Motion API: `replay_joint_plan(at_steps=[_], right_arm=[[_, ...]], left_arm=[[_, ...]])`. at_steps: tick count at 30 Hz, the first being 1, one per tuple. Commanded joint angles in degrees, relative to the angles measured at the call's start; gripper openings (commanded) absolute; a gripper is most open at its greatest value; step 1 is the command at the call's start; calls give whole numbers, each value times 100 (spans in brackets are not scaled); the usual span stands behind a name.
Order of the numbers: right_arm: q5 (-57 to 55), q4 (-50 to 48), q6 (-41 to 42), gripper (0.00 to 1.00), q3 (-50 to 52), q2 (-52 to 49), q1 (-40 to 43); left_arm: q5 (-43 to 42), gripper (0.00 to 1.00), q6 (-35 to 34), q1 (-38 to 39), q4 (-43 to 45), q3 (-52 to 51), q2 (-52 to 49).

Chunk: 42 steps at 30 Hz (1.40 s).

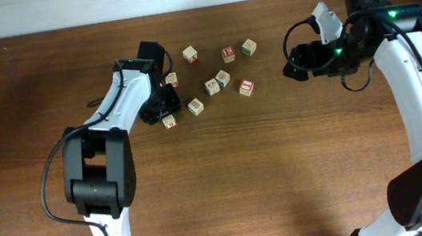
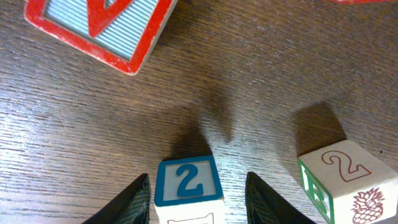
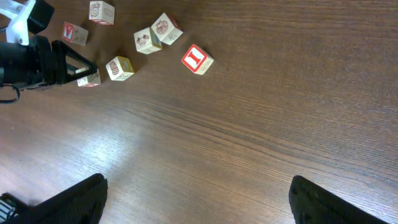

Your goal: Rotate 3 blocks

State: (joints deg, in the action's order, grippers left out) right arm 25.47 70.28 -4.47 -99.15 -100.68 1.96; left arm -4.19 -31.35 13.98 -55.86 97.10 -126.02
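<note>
Left gripper (image 2: pixel 197 176) is down at the table with its jaws either side of a block (image 2: pixel 188 186) showing a blue 2. That block sits at the left end of the scatter. There are thin gaps on both sides, so it's not clamped yet. I'd squeeze square on opposite faces, centred, then twist at the wrist without nudging the pineapple block (image 2: pixel 348 183) nearby. Right gripper (image 3: pixel 196 180) hangs wide open and empty, well apart from the pile. Overhead count: nine blocks on the table (image 1: pixel 282 174), two grippers, three turns wanted.

Bright, even light; soft shadows
</note>
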Motion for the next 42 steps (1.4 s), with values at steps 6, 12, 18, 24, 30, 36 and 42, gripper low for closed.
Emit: replay_joint_plan(at_steps=[6, 12, 18, 24, 30, 36, 42], right_arm=[[-68, 2, 42, 93, -76, -28, 26], [-66, 9, 42, 93, -76, -31, 26], [-66, 13, 44, 93, -76, -31, 26], [-66, 4, 44, 94, -76, -31, 26], [-66, 0, 42, 94, -76, -31, 26], [-66, -17, 42, 94, -76, -31, 26], [-68, -20, 42, 94, -76, -31, 26]], left_arm=[[61, 29, -72, 142, -280, 44, -39], [59, 13, 815, 136, -817, 459, -26], [-7, 16, 2035, 267, -2761, 2122, -17], [66, 18, 1401, 1137, -3241, 1659, -20], [103, 18, 678, 1670, -1843, -46, -20], [103, 66, 651, 1709, -1390, -341, -20], [175, 78, 678, 1672, -1757, 282, 15]])
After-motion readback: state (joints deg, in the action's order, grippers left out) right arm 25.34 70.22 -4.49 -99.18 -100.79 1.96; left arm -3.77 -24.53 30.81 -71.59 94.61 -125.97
